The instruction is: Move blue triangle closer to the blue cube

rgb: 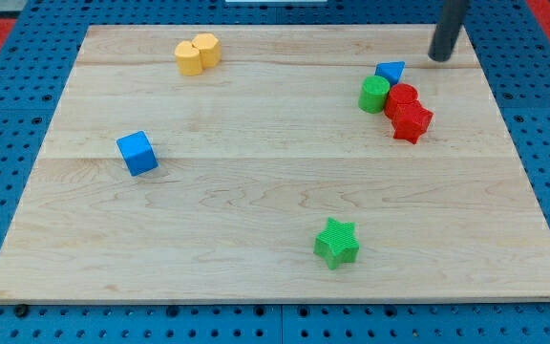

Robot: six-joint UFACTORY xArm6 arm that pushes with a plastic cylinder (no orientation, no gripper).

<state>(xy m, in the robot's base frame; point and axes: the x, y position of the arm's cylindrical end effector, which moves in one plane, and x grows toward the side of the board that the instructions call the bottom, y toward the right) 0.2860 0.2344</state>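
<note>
The blue triangle (390, 71) lies near the view's upper right on the wooden board (256, 239), touching a green cylinder (373, 94) just below and left of it. The blue cube (137, 153) sits far off at the view's left, alone. My tip (439, 57) is at the view's top right, a short way right of and slightly above the blue triangle, not touching it. The rod rises out of the view's top edge.
A red cylinder (401, 97) and a red star-like block (412, 121) huddle right of the green cylinder. A yellow heart-like block (198, 53) lies at the top left of centre. A green star (336, 242) lies at the bottom centre.
</note>
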